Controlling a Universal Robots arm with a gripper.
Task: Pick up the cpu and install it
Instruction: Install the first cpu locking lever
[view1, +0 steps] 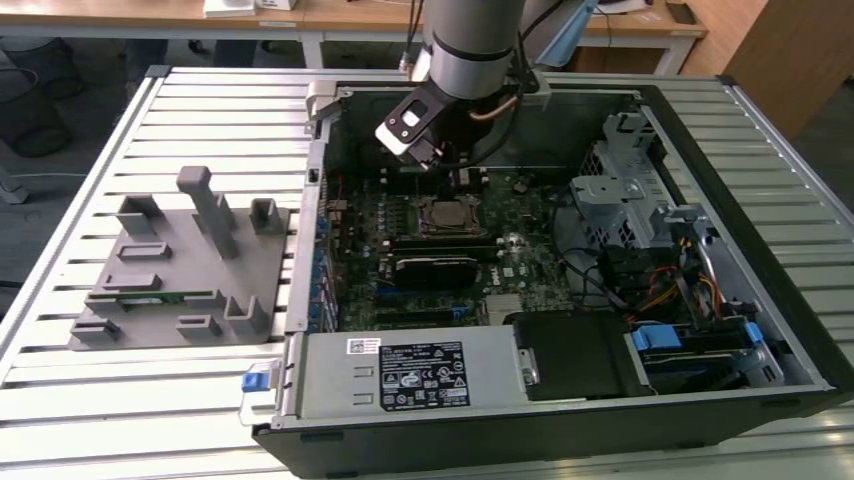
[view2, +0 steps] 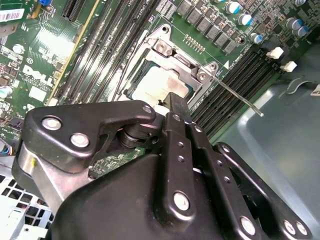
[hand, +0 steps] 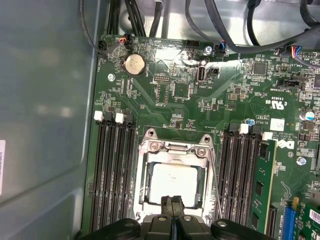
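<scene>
Slatted grey metal surface carried an open black computer case with a green motherboard inside, and at the exterior view's left stood a grey moulded fixture with upright posts. Over the case hung the silver robot arm, its black claw lowered just above the board's metal socket frame. Within that frame lay the cpu, a small flat square chip with a silvery-white top, seated flat between the banks of long black memory slots. In both wrist views the claw's fingertips stood pressed together with no gap, clenched on nothing, right at the chip's near edge. A thin metal retention lever stuck out beside the frame, and a round silver coin battery sat farther along the board.
</scene>
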